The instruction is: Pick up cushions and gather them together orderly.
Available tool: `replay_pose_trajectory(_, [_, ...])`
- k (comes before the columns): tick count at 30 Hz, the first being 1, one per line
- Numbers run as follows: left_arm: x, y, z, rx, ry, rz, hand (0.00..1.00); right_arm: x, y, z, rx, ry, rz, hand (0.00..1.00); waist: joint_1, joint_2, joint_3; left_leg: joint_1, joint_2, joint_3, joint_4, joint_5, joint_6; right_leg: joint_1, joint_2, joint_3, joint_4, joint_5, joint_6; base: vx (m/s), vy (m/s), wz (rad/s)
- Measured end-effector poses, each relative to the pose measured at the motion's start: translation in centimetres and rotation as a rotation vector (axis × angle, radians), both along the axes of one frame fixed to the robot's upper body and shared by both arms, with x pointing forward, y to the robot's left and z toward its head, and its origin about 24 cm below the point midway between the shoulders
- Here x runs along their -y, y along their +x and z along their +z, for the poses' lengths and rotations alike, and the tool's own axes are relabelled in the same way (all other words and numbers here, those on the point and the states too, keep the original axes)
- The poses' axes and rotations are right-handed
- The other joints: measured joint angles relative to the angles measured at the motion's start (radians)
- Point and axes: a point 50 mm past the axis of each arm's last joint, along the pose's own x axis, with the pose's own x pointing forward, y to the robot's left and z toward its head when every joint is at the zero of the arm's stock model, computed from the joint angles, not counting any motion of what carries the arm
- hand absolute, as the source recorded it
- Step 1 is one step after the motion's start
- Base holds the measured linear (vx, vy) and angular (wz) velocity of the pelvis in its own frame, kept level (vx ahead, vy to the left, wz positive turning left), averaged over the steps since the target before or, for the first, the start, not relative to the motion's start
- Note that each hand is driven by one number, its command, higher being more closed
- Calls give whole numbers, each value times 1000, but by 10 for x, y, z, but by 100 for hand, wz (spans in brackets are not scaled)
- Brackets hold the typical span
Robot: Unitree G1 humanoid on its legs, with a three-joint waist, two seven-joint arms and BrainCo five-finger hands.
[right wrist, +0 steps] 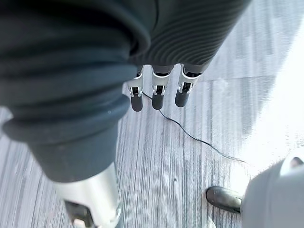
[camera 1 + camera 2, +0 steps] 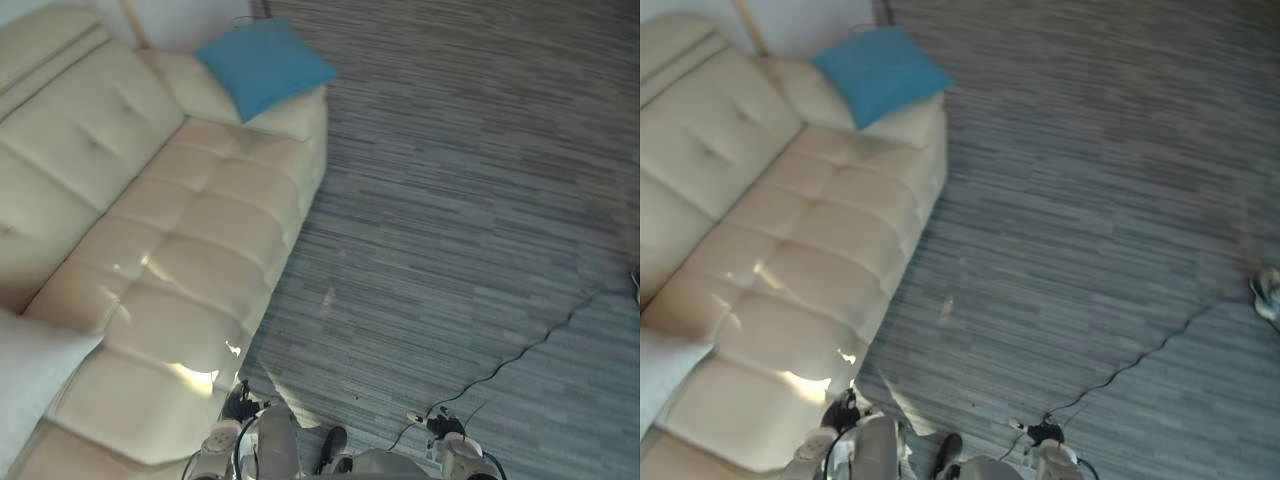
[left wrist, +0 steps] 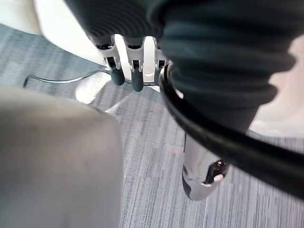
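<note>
Nothing looks gathered yet. On the sofa (image 2: 170,250), the white cushion (image 2: 30,375) lies at its near end and the blue cushion (image 2: 265,62) well apart at its far end. The left robot hand (image 3: 136,78) hangs off the sofa's front and the right robot hand over the open carpet, fingers loose and empty.

sofa (image 2: 180,250): cream, tufted | floor (image 2: 450,200): grey striped carpet | wall (image 2: 190,20): pale | sunlight patches (image 2: 195,372) on seat

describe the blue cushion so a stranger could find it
Start at the long cream tufted sofa beside the grey striped carpet. At its far end, a square blue fabric cushion leans on the armrest. Unlike the pale white cushion at the near end, it is bright blue.
</note>
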Motion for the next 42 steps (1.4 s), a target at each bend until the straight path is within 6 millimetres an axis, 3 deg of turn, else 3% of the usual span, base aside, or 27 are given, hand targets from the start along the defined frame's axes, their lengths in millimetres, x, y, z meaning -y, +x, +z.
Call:
replay_pose_trajectory(1, [1, 1, 1, 6, -6, 7, 0, 1, 3, 1, 8, -6, -1, 0, 6, 1, 7, -11, -19, -25, -86, 27, -6, 8, -1, 36, -6, -2, 4, 318, 156, -130])
replay_pose_trajectory(3, [0, 2, 1, 14, -16, 25, 0, 2, 6, 3, 17, -10, -3, 0, 31, 13, 24, -15, -47, -55, -339, 158, -19, 56, -5, 133, -35, -12, 21, 389, 190, -120])
replay_pose_trajectory(5, [-3, 1, 1, 15, -24, 61, 0, 1, 7, 3, 21, -8, -2, 0, 51, 16, 28, -10, -49, -54, -413, 286, -32, 94, -10, 211, -45, -30, 35, 479, 184, -110])
replay_pose_trajectory(6, [-6, -1, 1, 7, -19, 69, 0, -3, 10, 4, 32, -2, 2, 0, 66, 15, 26, -6, -59, -49, -385, 369, -6, 109, -25, 259, -44, -55, 54, 640, 230, -108])
replay_pose_trajectory(9, [-12, -6, -1, -8, -12, 87, 0, -6, 10, 4, 42, -3, 39, 0, 71, -10, 34, -33, -77, 7, -179, 224, 30, 100, -70, 315, 71, -118, 124, 561, 203, -59])
replay_pose_trajectory(11, [-16, -14, -3, -30, -1, 89, 0, -5, 1, 1, 23, 0, 35, 0, 70, -21, 30, 23, -90, 43, -120, 127, 59, 38, -98, 304, 347, -167, 218, 572, 205, -23])
replay_pose_trajectory(12, [-16, -17, -4, -38, 1, 79, 0, -4, -3, 0, 17, -2, 33, 0, 60, -26, 29, 60, -106, 40, -109, 86, 76, -32, -121, 273, 546, -151, 309, 634, 199, 4])
replay_pose_trajectory(13, [-16, -18, -5, -45, 8, 57, 0, -2, -7, -1, 7, -1, 32, 0, 52, -28, 29, 106, -116, 40, -101, 47, 90, -114, -160, 219, 751, -148, 326, 520, 156, 13])
replay_pose_trajectory(15, [-16, -20, -6, -56, 12, 48, 0, -4, -10, -2, 6, 9, 35, 0, 39, -27, 29, 183, -117, 23, -117, 12, 101, -197, -225, 111, 880, -175, 258, 504, 74, 17])
replay_pose_trajectory(16, [-16, -20, -6, -63, 20, 32, 0, -4, -10, -1, 13, 9, 38, 0, 37, -26, 32, 259, -109, 16, -162, 5, 101, -231, -259, 50, 847, -197, 218, 612, 23, 16])
replay_pose_trajectory(18, [-14, -22, -7, -72, 19, 24, 0, -3, -10, -1, 17, 9, 41, 0, 34, -21, 33, 368, -84, 12, -250, 5, 101, -275, -270, 3, 716, -207, 196, 585, -69, 2])
replay_pose_trajectory(19, [-14, -23, -7, -74, 16, 28, 0, -2, -8, 0, 20, 5, 53, 0, 30, -5, 27, 420, -56, 11, -300, 5, 101, -319, -247, -2, 569, -181, 192, 527, -105, 3])
replay_pose_trajectory(20, [-14, -23, -7, -75, 17, 28, 0, -3, -7, 0, 21, 5, 58, 0, 30, -12, 17, 432, -49, 10, -315, 5, 100, -337, -235, -1, 494, -154, 196, 513, -114, 19])
replay_pose_trajectory(21, [-17, -25, -7, -81, 31, 21, 0, -5, -8, 0, 16, 2, 73, 0, 18, -33, 0, 450, -56, 0, -325, -7, 76, -352, -216, 20, 314, -18, 176, 544, -134, 35])
replay_pose_trajectory(22, [-17, -28, -9, -98, 29, 24, 0, -3, -11, -1, 10, 0, 68, 0, 10, -25, -8, 475, -38, -34, -310, -30, 40, -349, -197, 27, 321, 71, 113, 559, -141, 25])
replay_pose_trajectory(25, [-11, -35, -13, -114, 8, 43, 0, 0, -9, 0, 15, -13, 78, 0, 11, 0, -50, 408, -19, -54, -129, 22, -6, -306, -176, 11, 295, 32, 95, 519, -137, 4])
replay_pose_trajectory(27, [-8, -31, -12, -105, 0, 46, 0, 7, -16, -1, -12, -38, 90, 0, -7, 22, -36, 262, 4, -24, 232, 121, 0, -145, -168, -28, 177, 26, 96, 554, -101, 43])
replay_pose_trajectory(30, [-11, -27, -9, -85, 8, 44, 0, 2, -25, -5, -35, -18, 56, 0, -6, 8, -30, 131, 58, 136, 380, 48, 53, 39, -180, -58, 42, 26, 96, 481, -19, 40])
replay_pose_trajectory(32, [-10, -20, -6, -60, 8, 40, 0, 6, -22, -3, -25, -23, 35, 0, 0, 0, -31, 27, 55, 199, 240, 21, 52, 90, -204, -75, -11, 24, 101, 450, 84, 21])
replay_pose_trajectory(33, [-11, -16, -4, -44, 11, 37, 0, 6, -14, -1, -3, -24, 31, 0, 8, -8, -27, -12, 25, 207, 67, 36, 52, 113, -232, -93, -26, 1, 140, 301, 125, 11])
replay_pose_trajectory(34, [-11, -14, -4, -35, 10, 35, 0, 6, -13, 0, -2, -28, 27, 0, 11, -11, -26, -23, 6, 208, -71, 78, 45, 132, -248, -102, -35, -20, 174, 407, 190, 21])
replay_pose_trajectory(35, [-9, -15, -4, -36, 6, 32, 0, 8, -15, -1, -7, -30, 15, 0, 11, 1, -29, -19, -4, 206, -274, 167, 25, 160, -253, -115, -38, -41, 199, 363, 183, 20])
replay_pose_trajectory(36, [-9, -17, -5, -40, 3, 36, 0, 9, -18, -2, -17, -30, 7, 0, 22, 0, -31, -9, -6, 220, -335, 302, 31, 185, -253, -112, -50, -63, 226, 577, 265, 24])
replay_pose_trajectory(37, [-15, -14, -3, -32, 17, 38, 0, -1, -18, -4, -24, -5, 14, 0, 33, -34, -31, 5, -38, 251, -340, 315, 69, 210, -282, -108, -65, -65, 211, 501, 203, 18])
replay_pose_trajectory(38, [-17, -13, -2, -25, 20, 40, 0, -5, -15, -5, -23, 4, 17, 0, 33, -51, -33, -11, -47, 258, -322, 292, 84, 206, -290, -104, -68, -40, 205, 600, 222, 21])
replay_pose_trajectory(40, [-21, -13, -2, -31, 21, 50, 0, -5, -9, -3, -7, 6, 17, 0, 38, -58, -32, -28, -45, 261, -195, 208, 126, 226, -303, -88, -35, 48, 280, 518, 208, 18])
replay_pose_trajectory(42, [-21, -16, -4, -45, 18, 56, 0, -2, -13, -4, -13, 6, -1, 0, 36, -60, -36, 22, -52, 259, -147, 118, 126, 166, -354, -52, 234, 35, 319, 500, 259, 19])
